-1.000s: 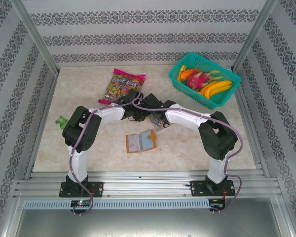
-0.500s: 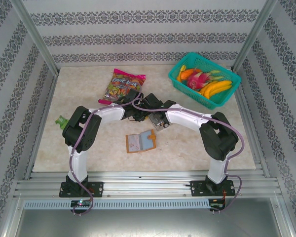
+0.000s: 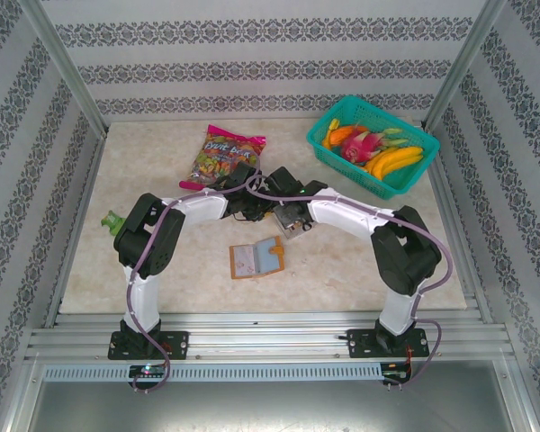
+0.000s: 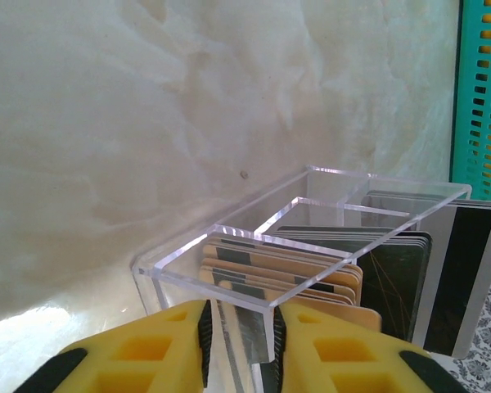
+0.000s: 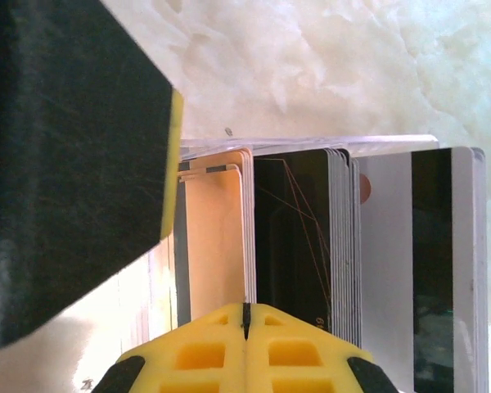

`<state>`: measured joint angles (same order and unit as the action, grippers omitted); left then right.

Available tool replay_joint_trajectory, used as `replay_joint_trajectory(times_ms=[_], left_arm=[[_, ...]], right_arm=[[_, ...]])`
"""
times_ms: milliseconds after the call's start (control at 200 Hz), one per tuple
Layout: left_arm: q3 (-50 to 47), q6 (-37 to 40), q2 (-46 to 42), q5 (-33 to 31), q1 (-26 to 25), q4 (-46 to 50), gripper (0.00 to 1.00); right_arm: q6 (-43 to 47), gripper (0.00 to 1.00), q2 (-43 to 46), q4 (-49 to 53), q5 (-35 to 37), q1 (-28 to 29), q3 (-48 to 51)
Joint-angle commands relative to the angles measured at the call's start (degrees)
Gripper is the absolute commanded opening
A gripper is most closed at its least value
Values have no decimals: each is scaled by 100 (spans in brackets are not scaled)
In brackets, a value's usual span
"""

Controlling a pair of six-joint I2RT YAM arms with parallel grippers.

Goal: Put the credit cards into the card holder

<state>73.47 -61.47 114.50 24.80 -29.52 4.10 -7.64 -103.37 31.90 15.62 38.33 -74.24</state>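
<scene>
Fingers of the right gripper (image 5: 245, 315) are pressed flat together, with no gap between them. Their seam lines up with the upper edge of a tan card (image 5: 217, 237). It looks like a pinch on that thin card, though I cannot tell for sure whether the card sits between the pads. Just beside the tan card stand a black card (image 5: 295, 237) and a grey-silver card (image 5: 393, 262) with a dark stripe.

The left gripper (image 4: 241, 315) is set narrow, its pads on either side of one wall of the clear acrylic tray (image 4: 254, 237), seemingly bracing it. The credit cards (image 4: 311, 278) stand upright in the tray's slots, tan ones nearest that gripper, then the black and silver ones.

From above, both grippers meet over the tray at the middle of the table (image 3: 360, 270). The card holder (image 3: 256, 259) lies open and flat nearer the arm bases, apart from both grippers. No card can be made out in it at this size.

My judgement is that the task is at an early stage: one card is being taken from the tray. Lifting it out, carrying it over and sliding it into a pocket remain, then the same for the rest.
</scene>
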Motion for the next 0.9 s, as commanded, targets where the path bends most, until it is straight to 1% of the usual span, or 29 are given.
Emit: replay_joint_trajectory(times_ms=[0,190,295,435,495,590,749,894], left_arm=[[-35,294,-280,-255,51,293,31],[-42,386,-504,-327,51,357,35],[-158,364,-631,-298,51,196,40],[-439,159,-786,-56,60,-408,52],[-599,6,-843,101,77,-806,54],[-807,-216,-882,328,104,-1315,57],[-1019,-498,-867,652,139,-1970,59],[-1095,-688,-776,834,135,-2384,60]], right_arm=[[-360,0,429,-36,-697,-206,165],[-930,0,692,-353,-1977,-674,428],[-1260,0,836,-682,-2522,-904,645],[-1696,0,1012,-1064,-3123,-1187,845],[-1862,0,1096,-1272,-3378,-1293,962],[-2132,0,1208,-1539,-3689,-1455,1122],[-2530,0,1363,-1931,-4082,-1721,1367],[-2626,0,1349,-1956,-4065,-1813,1434]])
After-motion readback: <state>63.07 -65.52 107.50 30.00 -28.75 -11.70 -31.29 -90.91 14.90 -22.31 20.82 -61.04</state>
